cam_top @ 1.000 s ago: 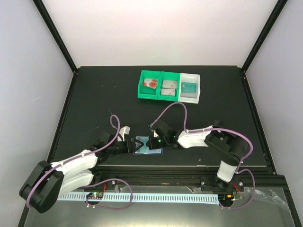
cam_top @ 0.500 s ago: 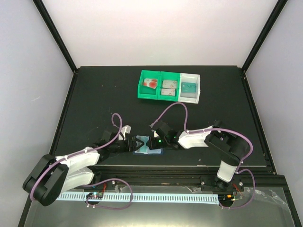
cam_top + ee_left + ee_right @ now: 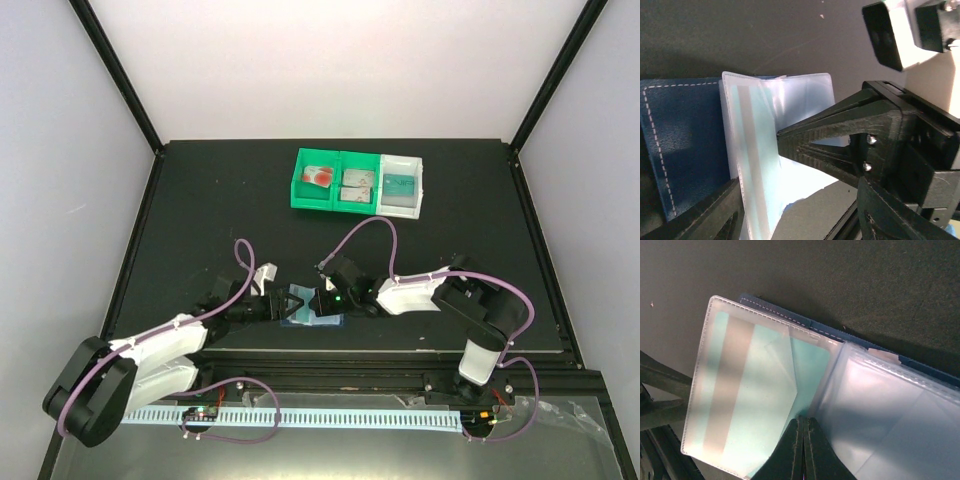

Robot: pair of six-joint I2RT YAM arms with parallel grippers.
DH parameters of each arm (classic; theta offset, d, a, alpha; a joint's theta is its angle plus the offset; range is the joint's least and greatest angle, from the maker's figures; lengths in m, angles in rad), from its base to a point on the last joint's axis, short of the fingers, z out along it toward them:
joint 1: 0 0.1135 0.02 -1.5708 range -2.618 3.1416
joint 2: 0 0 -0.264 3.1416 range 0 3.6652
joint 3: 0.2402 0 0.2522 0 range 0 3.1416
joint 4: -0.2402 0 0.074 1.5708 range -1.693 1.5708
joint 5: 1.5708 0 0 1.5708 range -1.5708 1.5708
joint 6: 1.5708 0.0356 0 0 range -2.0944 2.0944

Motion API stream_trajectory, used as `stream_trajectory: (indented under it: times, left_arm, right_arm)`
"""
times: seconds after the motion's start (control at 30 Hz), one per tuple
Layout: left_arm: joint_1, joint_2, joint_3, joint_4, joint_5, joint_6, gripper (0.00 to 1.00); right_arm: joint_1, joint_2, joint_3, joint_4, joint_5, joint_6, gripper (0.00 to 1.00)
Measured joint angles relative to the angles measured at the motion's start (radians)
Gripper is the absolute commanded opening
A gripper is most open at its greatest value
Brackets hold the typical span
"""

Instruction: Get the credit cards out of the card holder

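**Holder** [image 3: 685, 130]: navy, lying open on the desk [image 3: 200, 220] near its front edge, with the clear sleeves fanned out.

**Teal card** [image 3: 740, 390]: fully seated in the holder's sleeve [image 3: 790, 95] on the side facing the left tool, not yet drawn.

**Right tool** [image 3: 803, 421]: clenched, its tip pressed on the sleeves at the holder's fold. Whether it nips any plastic is hard to tell.

**Left tool** [image 3: 797, 192]: released, jaws wide, straddling the card's sleeve beside the holder.

**Trays** [image 3: 300, 195]: well beyond the holder, with four cards [image 3: 319, 177] lying in them.

**Risks:**
- If the jaws close on sleeve and card together, they would likely lift the whole holder rather than free the card.
- The slick plastic may let the card slip out of a shallow pinch.
- The tools crowd each other over the holder, so a closing jaw could strike the right tip.
- If the hold-down lapses, the holder may skid along the desk.
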Motion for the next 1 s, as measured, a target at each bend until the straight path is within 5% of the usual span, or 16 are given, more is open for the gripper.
stream_trajectory:
  times: [0.43,1.0]
  left_arm:
    - [0.0,-0.023,0.0,-0.015,0.006,0.001,0.39]
    - [0.0,-0.053,0.0,-0.029,0.031,0.0,0.46]
  right_arm:
    - [0.001,-0.003,-0.008,0.014,0.001,0.003,0.01]
    - [0.001,-0.029,-0.042,0.031,0.018,0.006,0.06]
